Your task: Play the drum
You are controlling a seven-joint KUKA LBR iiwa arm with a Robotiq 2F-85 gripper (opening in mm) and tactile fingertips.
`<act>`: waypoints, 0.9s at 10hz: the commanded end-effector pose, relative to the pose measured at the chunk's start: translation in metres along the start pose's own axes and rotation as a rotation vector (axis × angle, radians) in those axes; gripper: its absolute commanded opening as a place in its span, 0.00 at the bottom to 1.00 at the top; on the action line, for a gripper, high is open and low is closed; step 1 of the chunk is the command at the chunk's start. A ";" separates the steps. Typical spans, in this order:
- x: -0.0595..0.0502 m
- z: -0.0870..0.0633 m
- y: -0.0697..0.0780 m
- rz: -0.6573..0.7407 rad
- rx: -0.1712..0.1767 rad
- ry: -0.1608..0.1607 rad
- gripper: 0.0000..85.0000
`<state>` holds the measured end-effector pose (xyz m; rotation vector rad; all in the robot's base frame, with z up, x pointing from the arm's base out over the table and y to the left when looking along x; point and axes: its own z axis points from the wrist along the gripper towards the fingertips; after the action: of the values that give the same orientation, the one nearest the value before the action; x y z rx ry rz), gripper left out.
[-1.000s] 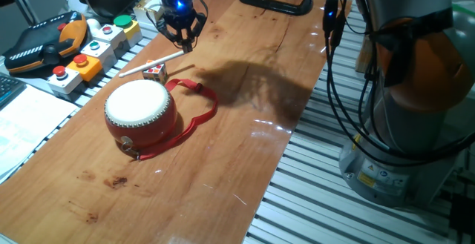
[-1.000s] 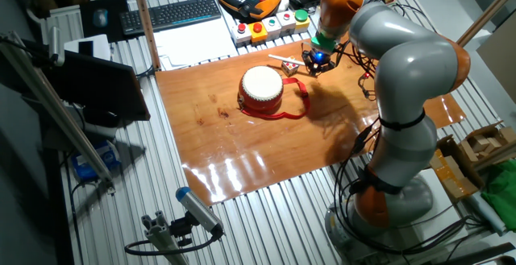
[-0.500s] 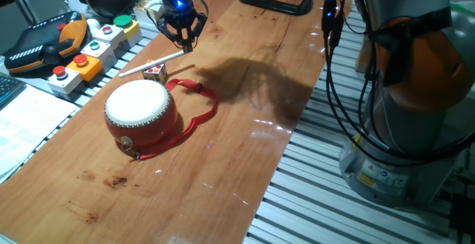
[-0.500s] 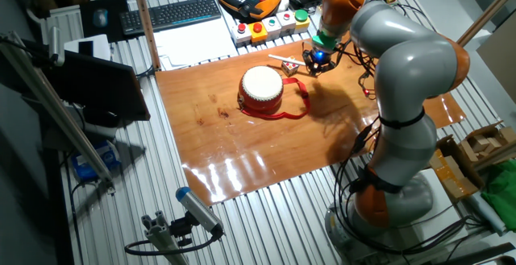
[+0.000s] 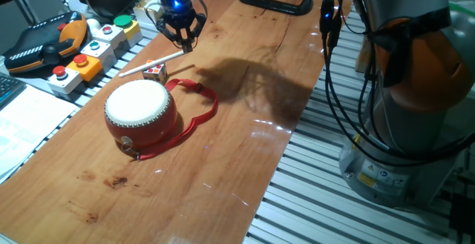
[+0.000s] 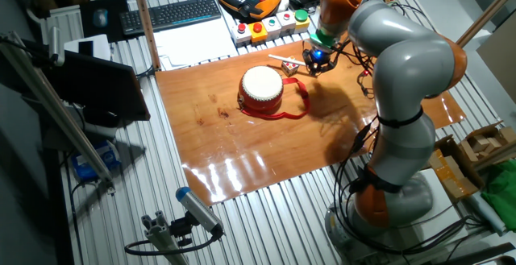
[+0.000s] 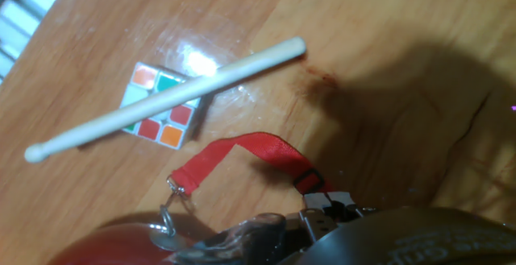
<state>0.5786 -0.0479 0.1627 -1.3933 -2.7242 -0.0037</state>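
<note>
Wooden stick (image 7: 165,96) lies ungrasped on the bench (image 5: 245,125); gripper (image 5: 179,42) hovers above it, fingers closed and empty, drum (image 5: 139,110) unstruck

One fixed view stands low and close at one end of the wooden table (image 5: 245,133). It looks along the board, with the drum (image 5: 139,110) in the near middle and the gripper (image 5: 180,38) at the far end. The robot base is cut at the right edge.

The other fixed view is high and far away. It looks down on the whole table (image 6: 242,148), the full arm and the keyboard (image 6: 171,14) behind.

The hand view is very near to the board and looks down on it. It shows the drumstick (image 7: 165,100) lying across a small colour cube (image 7: 159,105).

Both fixed views share the drum (image 6: 262,90), the drumstick and the button boxes (image 5: 93,47).
</note>
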 end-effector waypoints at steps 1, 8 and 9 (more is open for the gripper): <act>0.000 0.000 0.000 0.008 -0.001 0.001 0.01; 0.000 0.000 0.000 0.026 -0.030 -0.005 0.01; 0.000 0.000 0.000 0.034 -0.031 -0.012 0.01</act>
<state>0.5785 -0.0479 0.1628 -1.4580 -2.7180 -0.0341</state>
